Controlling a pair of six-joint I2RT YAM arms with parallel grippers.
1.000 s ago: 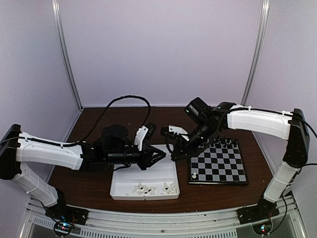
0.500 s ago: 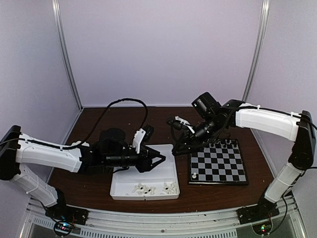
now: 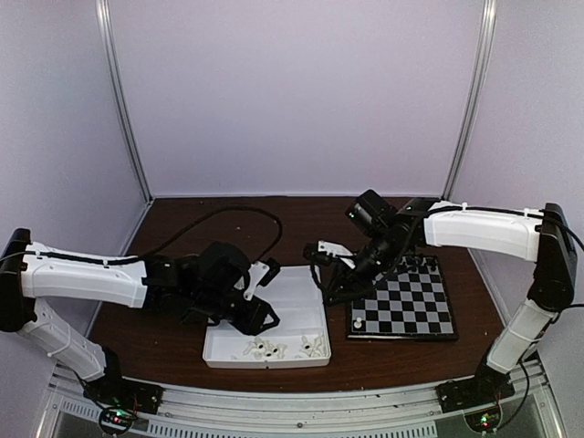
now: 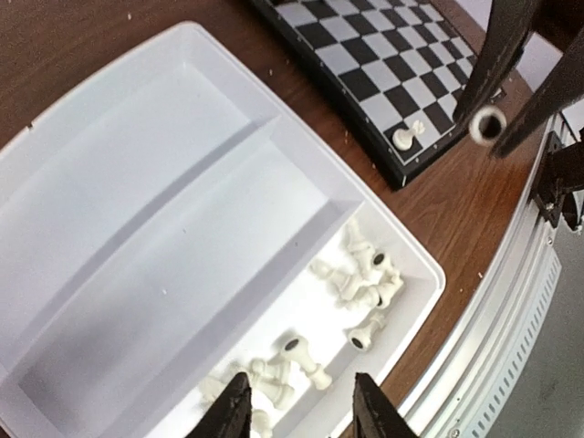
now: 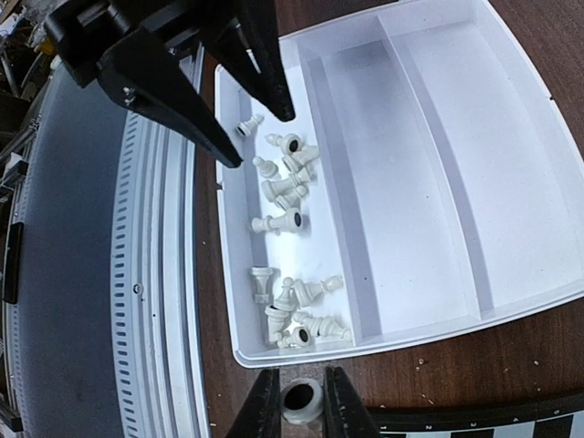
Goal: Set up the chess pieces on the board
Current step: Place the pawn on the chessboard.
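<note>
the step in hand is carrying one white piece to the board: the right gripper (image 5: 300,396) is clamped on a small white chess piece (image 4: 487,124), just beside the left rim of the board (image 3: 406,301). next it probably has to swing over the near rows and set the piece upright on a free square by the white pawn (image 4: 406,137). the left gripper (image 4: 301,415) hangs empty, fingers apart, over the loose white chessmen (image 4: 351,283) in the white tray (image 4: 109,119). only the top view shows black pieces (image 3: 415,264) along the board's far edge; both wrist views show the held piece's hollow base.
</note>
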